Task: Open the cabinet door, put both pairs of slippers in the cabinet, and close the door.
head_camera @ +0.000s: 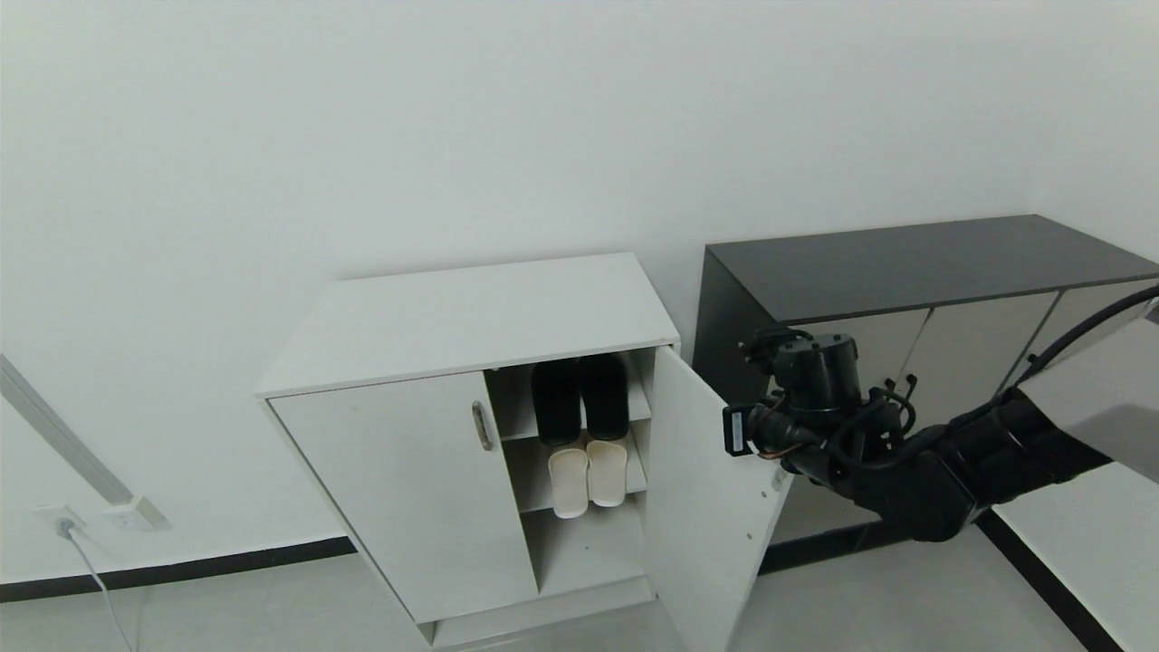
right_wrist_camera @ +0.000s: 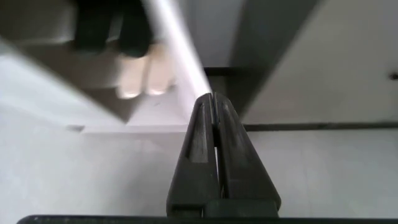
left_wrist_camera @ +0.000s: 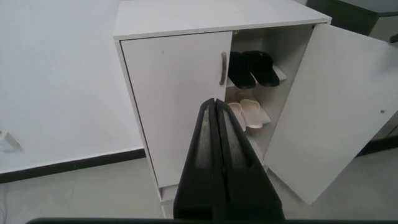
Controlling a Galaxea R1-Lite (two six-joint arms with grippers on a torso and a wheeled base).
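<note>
Evidently, both pairs are stowed in the white cabinet point(head_camera: 471, 317), black slippers point(head_camera: 579, 397) on the upper shelf, white slippers point(head_camera: 588, 475) just below, so only the open cabinet door point(head_camera: 711, 507) remains to close; my right gripper point(right_wrist_camera: 213, 98), beside it, and left gripper point(left_wrist_camera: 215, 102) are closed, empty.

Dark sideboard point(head_camera: 924, 263); wall socket point(head_camera: 62, 522)

The white cabinet point(head_camera: 453, 317) stands on the floor point(head_camera: 226, 607) with its right door point(head_camera: 715, 507) swung open. The upper shelf point(head_camera: 514, 424) carries the black slippers point(head_camera: 579, 398). The middle shelf point(head_camera: 534, 489) carries the white slippers point(head_camera: 587, 475), side by side.
</note>
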